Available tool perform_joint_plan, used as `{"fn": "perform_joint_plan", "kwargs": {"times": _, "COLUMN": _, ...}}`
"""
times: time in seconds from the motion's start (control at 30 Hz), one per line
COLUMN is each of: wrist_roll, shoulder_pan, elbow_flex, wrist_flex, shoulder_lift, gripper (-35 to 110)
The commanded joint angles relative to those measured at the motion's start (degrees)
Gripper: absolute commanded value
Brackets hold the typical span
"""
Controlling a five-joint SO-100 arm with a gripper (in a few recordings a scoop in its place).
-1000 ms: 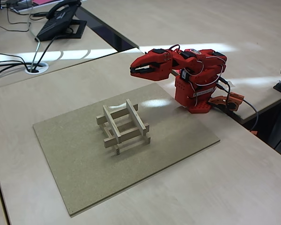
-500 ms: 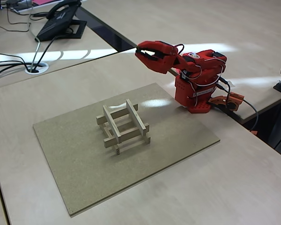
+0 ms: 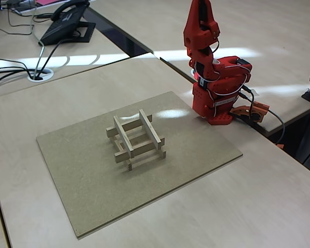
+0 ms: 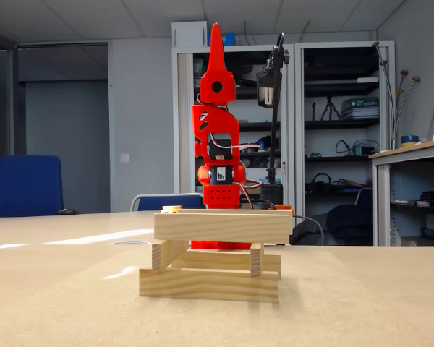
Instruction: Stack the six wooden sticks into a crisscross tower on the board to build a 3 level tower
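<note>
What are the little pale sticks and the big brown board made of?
The pale light-wood sticks look like bare, unpainted wood: grain lines show on their ends and sides. The flat brownish-tan board looks like matte pressed fibreboard, speckled and without grain, though that is less certain.

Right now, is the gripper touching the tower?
Apart. A fixed view shows the gripper raised straight up over the arm's base, with bare board between it and the tower.
</note>
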Motion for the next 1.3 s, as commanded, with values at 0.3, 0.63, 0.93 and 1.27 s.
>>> {"fn": "perform_joint_plan", "kwargs": {"times": 0.3, "wrist_roll": 3.2, "shoulder_pan": -0.6, "elbow_flex": 0.1, "wrist_flex": -37.1, "shoulder_lift": -0.1, "gripper": 0}}
{"fn": "perform_joint_plan", "kwargs": {"times": 0.63, "wrist_roll": 3.2, "shoulder_pan": -0.1, "elbow_flex": 0.1, "wrist_flex": -41.6, "shoulder_lift": -0.1, "gripper": 2}}
{"fn": "perform_joint_plan", "kwargs": {"times": 0.93, "wrist_roll": 3.4, "shoulder_pan": -0.1, "elbow_flex": 0.1, "wrist_flex": -41.6, "shoulder_lift": -0.1, "gripper": 5}}
{"fn": "perform_joint_plan", "kwargs": {"times": 1.27, "wrist_roll": 3.4, "shoulder_pan": -0.1, "elbow_flex": 0.1, "wrist_flex": -41.6, "shoulder_lift": -0.1, "gripper": 5}}
